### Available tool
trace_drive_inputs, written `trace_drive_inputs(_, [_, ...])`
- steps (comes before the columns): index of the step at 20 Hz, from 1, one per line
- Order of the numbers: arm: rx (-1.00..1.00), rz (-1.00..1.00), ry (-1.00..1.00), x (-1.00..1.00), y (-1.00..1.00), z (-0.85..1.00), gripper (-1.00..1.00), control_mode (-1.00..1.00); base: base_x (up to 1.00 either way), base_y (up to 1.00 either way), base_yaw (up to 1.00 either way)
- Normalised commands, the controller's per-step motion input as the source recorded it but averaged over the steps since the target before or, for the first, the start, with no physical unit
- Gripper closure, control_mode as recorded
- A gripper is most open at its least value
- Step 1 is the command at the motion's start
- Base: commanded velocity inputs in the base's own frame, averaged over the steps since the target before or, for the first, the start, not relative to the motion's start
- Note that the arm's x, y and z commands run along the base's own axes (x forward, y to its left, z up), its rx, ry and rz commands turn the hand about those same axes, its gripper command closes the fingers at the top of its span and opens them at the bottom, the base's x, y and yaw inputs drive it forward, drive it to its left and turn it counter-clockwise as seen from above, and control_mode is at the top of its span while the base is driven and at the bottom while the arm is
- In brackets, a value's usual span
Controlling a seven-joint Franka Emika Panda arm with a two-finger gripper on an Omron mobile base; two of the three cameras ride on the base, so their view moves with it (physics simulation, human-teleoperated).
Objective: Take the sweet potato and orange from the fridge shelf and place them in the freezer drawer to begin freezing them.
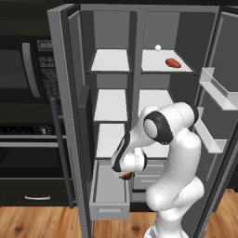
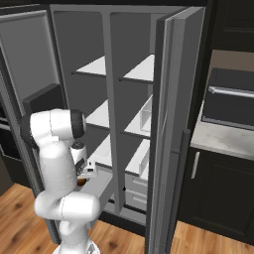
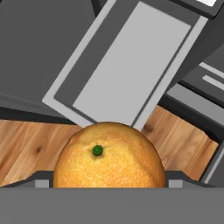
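The orange [image 3: 109, 155] sits in the claw [image 3: 109, 183], which is closed on it from both sides; its green stem dot faces the hand camera. In the left base view the orange [image 1: 126, 175] shows as a small brown-orange spot under the white wrist, over the right rim of the drawer [image 1: 109, 193].

The drawer is pulled out and open at the top. In the hand view its pale floor [image 3: 131, 65] lies beyond the orange, framed by darker walls, with wood floor [image 3: 30, 148] showing on both sides of the near corner. The orange hangs above that near corner, not yet between the walls. Nothing lies on the part of the drawer's floor that shows.

Right of the drawer, two shorter light-grey drawers [image 1: 149, 179] sit shut, partly behind the arm. Left of the drawer, the open fridge door [image 1: 69, 107] stands edge-on, close along the drawer's left wall.

Well above the drawer, the sweet potato [image 1: 173, 63] lies on the top right shelf [image 1: 160, 67], near its front edge, with a tiny white ball [image 1: 158, 47] farther back. The right door's [image 1: 223, 121] bins [image 1: 217, 88] jut inward beside the arm's shoulder.
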Motion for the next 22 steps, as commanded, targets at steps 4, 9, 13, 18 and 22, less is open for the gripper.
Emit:
trace_drive_inputs(4, [-0.02, 0.03, 0.0, 0.2, 0.14, -0.3, 1.0, -1.0, 0.0, 0.0, 0.0])
trace_drive_inputs(9, [0.0, 0.02, 0.0, 0.25, 0.07, -0.29, 1.0, -1.0, 0.0, 0.0, 0.0])
trace_drive_inputs(13, [0.0, 0.01, 0.0, 0.3, 0.14, -0.38, 1.0, -1.0, 0.0, 0.0, 0.0])
trace_drive_inputs(18, [0.0, 0.01, 0.01, 0.28, 0.14, -0.39, 1.0, -1.0, 0.0, 0.0, 0.0])
trace_drive_inputs(22, [0.0, 0.0, 0.01, 0.25, 0.14, -0.38, 1.0, -1.0, 0.0, 0.0, 0.0])
